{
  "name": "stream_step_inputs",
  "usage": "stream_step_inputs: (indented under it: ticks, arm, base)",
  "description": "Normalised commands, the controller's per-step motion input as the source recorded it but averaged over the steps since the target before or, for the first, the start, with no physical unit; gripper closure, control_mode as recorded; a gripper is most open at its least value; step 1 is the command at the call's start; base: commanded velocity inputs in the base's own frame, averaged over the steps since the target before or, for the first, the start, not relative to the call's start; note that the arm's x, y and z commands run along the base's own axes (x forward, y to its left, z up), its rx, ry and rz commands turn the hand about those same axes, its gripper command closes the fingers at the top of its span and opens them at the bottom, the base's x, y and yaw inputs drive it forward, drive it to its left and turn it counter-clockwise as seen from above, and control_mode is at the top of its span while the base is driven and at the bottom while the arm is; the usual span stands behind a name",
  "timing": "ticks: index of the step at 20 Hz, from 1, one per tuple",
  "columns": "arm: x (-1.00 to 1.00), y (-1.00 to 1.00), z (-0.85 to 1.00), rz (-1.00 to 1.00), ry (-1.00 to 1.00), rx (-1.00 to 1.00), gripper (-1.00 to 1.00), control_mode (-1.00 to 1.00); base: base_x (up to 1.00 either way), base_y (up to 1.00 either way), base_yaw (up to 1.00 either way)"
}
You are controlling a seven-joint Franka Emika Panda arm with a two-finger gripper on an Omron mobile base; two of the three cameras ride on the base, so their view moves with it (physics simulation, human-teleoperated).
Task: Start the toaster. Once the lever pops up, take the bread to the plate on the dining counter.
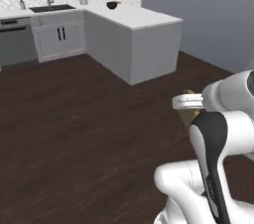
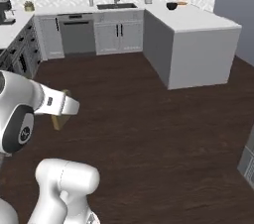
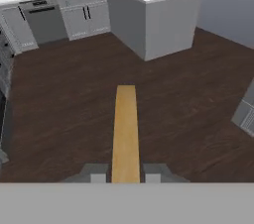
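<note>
- Nearest the hand camera, the gripper has its two jaws clamped on one slice of bread, seen edge-on and reaching forward over the dark wood floor.
- From the base views, the bread shows as a tan scrap behind the arm's wrist (largely hidden there).
- Judged step: carrying the bread toward the dining counter, which stands far ahead and slightly right.
- To do it well: keep the grip steady and the slice level while the base drives, approach the counter's open side, and release only above the plate.
- One dark bowl sits at the counter's far end; an orange sliver just beside it may be the plate (too small to tell).
- Count: one slice, one bowl, one sink, one dishwasher.
</note>
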Motion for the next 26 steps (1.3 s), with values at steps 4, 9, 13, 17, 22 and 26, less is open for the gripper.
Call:
stream_step_inputs:
  ticks: [4,9,13,17,22,26]
  arm:
    - [0.00,0.00,0.00,0.00,0.00,0.00,1.00,1.00]
    - [0.00,0.00,0.00,0.00,0.00,0.00,1.00,1.00]
    - [0.00,0.00,0.00,0.00,0.00,0.00,1.00,1.00]
    - [0.00,0.00,0.00,0.00,0.00,0.00,1.00,1.00]
    - [0.00,0.00,0.00,0.00,0.00,0.00,1.00,1.00]
    - [0.00,0.00,0.00,0.00,0.00,0.00,1.00,1.00]
  base:
    - [0.99,0.03,-0.58]
    - [1.00,0.40,-0.52]
    - [1.00,0.62,-0.43]
    - [1.00,0.61,-0.40]
    - [1.00,0.35,-0.15]
    - [1.00,0.19,0.00]
